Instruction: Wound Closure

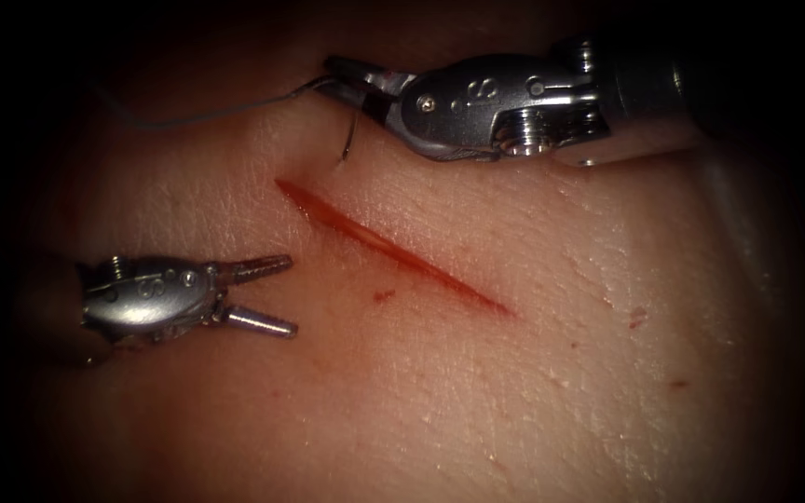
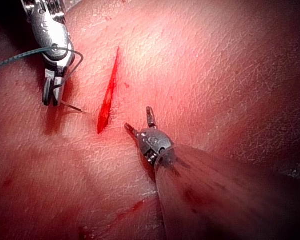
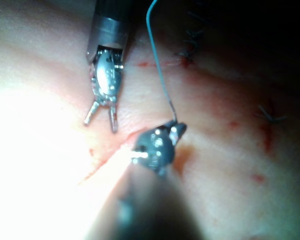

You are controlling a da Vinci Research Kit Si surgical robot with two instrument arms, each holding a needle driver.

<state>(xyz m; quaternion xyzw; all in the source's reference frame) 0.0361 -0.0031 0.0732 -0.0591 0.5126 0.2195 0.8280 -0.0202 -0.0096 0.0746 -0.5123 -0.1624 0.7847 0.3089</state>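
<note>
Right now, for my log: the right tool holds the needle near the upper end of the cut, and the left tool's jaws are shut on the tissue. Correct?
Not quite. The left tool has open jaws and holds nothing, as the endoscope view shows. The right tool does hold the needle near the upper end of the cut, its tip at the tissue.

The needle (image 1: 350, 140) is partly hidden in the right hand (image 1: 347, 79), so its grip point along the curve is unclear. The thread (image 1: 197, 116) fades into darkness toward nine o'clock. The left hand (image 1: 267, 293) has its shaft lost in shadow.
</note>
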